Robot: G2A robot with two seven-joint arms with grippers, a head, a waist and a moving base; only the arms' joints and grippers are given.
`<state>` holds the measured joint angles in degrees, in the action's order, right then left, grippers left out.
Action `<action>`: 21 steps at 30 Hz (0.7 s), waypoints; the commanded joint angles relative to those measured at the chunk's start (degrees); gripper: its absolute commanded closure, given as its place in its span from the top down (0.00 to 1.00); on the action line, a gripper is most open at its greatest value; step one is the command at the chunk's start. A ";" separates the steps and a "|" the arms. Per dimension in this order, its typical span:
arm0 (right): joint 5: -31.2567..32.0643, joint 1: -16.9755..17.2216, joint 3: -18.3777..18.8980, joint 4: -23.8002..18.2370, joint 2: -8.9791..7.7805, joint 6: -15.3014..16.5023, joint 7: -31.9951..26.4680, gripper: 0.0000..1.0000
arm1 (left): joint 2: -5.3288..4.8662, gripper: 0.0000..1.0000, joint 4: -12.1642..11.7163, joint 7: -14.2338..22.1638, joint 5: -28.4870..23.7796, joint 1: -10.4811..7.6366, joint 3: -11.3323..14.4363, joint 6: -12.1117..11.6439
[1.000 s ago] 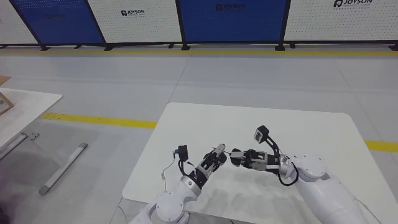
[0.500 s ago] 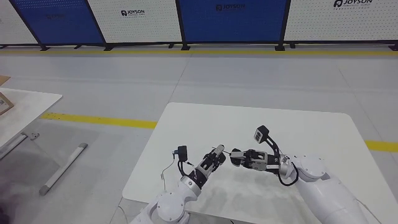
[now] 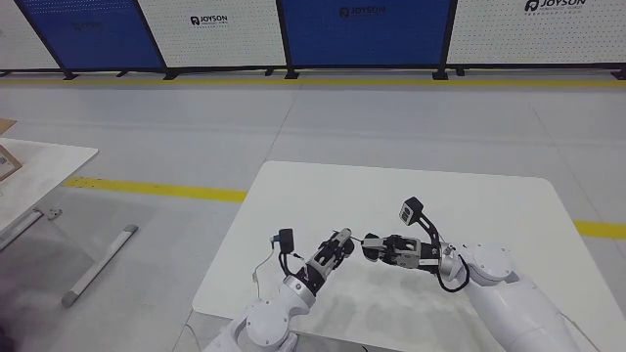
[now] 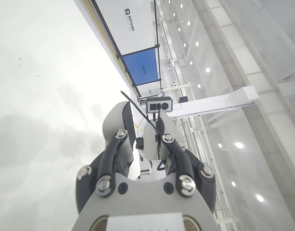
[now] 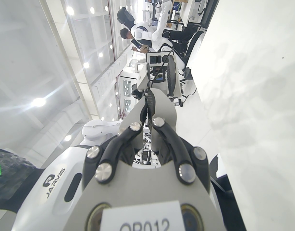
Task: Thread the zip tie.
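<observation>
The zip tie (image 4: 137,110) is a thin black strip. My right gripper (image 5: 148,95) is shut on one end of it, and the free part (image 5: 163,66) sticks out toward the other arm. My left gripper (image 4: 144,112) stands open, its two fingers on either side of the strip, whose tip pokes out past them. In the left wrist view the right gripper (image 4: 150,143) shows white between those fingers. From above, the left gripper (image 3: 340,242) and right gripper (image 3: 369,246) meet nose to nose well above the white table (image 3: 440,196), near its front left.
The table's front edge lies close under both arms; its far and right parts are bare. Another table (image 3: 29,171) stands off to the left across the floor. Blue and white panels (image 3: 362,10) line the back.
Hardly anything differs: the left arm has settled back a touch toward the table's front, and the right arm has kept still with the zip tie.
</observation>
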<state>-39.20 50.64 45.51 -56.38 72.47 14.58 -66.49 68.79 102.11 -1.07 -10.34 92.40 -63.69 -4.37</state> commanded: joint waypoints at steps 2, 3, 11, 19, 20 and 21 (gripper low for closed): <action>0.00 0.00 0.00 0.00 0.00 0.00 0.00 0.00 | 0.01 0.21 0.15 0.85 -0.78 0.10 -0.11 0.14; 0.00 0.00 0.00 0.00 0.00 0.00 0.00 0.00 | 0.01 0.24 0.22 1.51 -1.43 0.09 -0.17 0.53; 0.00 0.00 0.00 0.00 0.00 0.00 0.00 0.00 | 0.08 0.42 -0.07 1.95 -1.99 -0.43 -0.60 2.20; 0.00 0.00 0.00 0.00 0.00 0.00 0.00 0.00 | 0.44 0.22 -1.06 0.65 -2.17 -1.43 -0.11 2.57; 0.00 0.00 0.00 0.00 0.00 0.00 0.00 0.00 | 0.45 0.20 -1.05 0.79 -2.25 -1.43 -0.09 2.51; 0.00 0.00 0.00 0.00 0.00 0.00 0.00 0.00 | 0.46 0.18 -0.95 1.06 -2.44 -1.37 -0.12 2.42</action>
<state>-39.20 50.64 45.51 -56.38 72.47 14.58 -66.49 69.25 101.06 -0.27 -12.62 90.97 -63.79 -1.86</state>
